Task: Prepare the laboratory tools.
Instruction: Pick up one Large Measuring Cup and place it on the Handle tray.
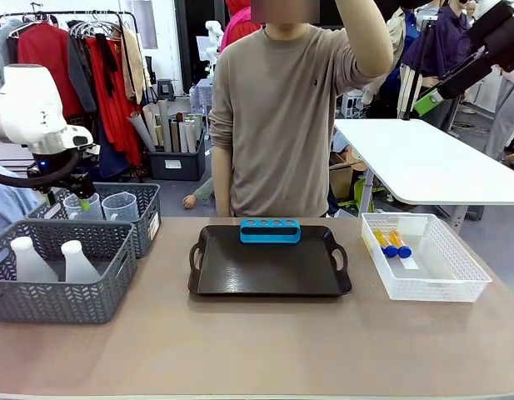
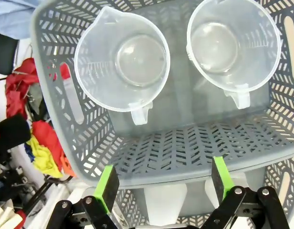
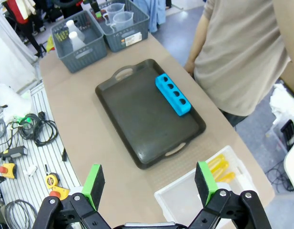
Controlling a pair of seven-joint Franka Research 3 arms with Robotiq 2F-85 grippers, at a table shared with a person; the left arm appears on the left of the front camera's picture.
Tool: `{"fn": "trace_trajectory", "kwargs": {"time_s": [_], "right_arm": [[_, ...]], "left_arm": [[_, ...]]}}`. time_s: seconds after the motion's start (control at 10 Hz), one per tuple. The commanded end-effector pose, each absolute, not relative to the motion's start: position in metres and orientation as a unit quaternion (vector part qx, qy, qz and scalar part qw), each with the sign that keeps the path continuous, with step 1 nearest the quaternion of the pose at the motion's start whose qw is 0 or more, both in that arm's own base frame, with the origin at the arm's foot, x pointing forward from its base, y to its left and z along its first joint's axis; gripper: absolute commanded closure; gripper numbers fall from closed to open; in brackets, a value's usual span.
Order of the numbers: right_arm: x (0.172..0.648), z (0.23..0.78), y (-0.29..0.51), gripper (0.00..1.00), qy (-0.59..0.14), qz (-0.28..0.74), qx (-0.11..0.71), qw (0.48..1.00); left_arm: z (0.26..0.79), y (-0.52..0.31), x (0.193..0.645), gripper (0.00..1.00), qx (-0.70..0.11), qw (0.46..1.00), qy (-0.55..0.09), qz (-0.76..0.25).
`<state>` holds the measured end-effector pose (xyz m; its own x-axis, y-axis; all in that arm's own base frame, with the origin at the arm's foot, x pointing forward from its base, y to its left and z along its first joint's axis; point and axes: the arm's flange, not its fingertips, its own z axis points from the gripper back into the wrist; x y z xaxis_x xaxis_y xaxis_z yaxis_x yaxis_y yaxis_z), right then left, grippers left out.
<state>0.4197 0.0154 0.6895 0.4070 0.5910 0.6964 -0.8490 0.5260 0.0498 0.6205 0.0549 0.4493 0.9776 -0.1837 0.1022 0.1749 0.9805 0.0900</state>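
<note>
Pickup comes first: your left pincer point(image 2: 163, 180), spread, hovers over the basket point(image 2: 185, 143); close it on a beaker point(image 2: 122, 57) rim ahead.

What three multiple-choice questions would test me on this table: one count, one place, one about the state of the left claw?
1. How many clear jugs stand in the grey basket under the left claw? A one; B two; C four.
2. Where is the blue rack? A in the grey basket; B on the floor; C on the black tray.
3. The left claw is: A open and empty; B shut on a jug; C shut on the rack.
Answers: 1 B, two round rims sit side by side. 2 C, it stands at the tray's far edge. 3 A, its green pads are spread wide, gripping nothing.
</note>
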Motion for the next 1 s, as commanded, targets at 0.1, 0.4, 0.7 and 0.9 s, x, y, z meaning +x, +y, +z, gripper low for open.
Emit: {"fn": "trace_trajectory", "kwargs": {"time_s": [0.1,0.4,0.7,0.9], "right_arm": [[0.419,0.691,0.016,0.0,-0.319,0.444,0.204,0.812],[0.419,0.691,0.016,0.0,-0.319,0.444,0.204,0.812],[0.419,0.691,0.016,0.0,-0.319,0.444,0.204,0.812],[0.419,0.691,0.016,0.0,-0.319,0.444,0.204,0.812]], "left_arm": [[0.429,0.076,0.643,0.0,0.051,0.992,-0.065,-0.095],[0.409,0.079,0.656,0.0,0.05,0.991,-0.069,-0.099],[0.393,0.08,0.661,0.0,0.053,0.991,-0.073,-0.098],[0.385,0.084,0.662,0.0,0.056,0.991,-0.07,-0.1]]}}
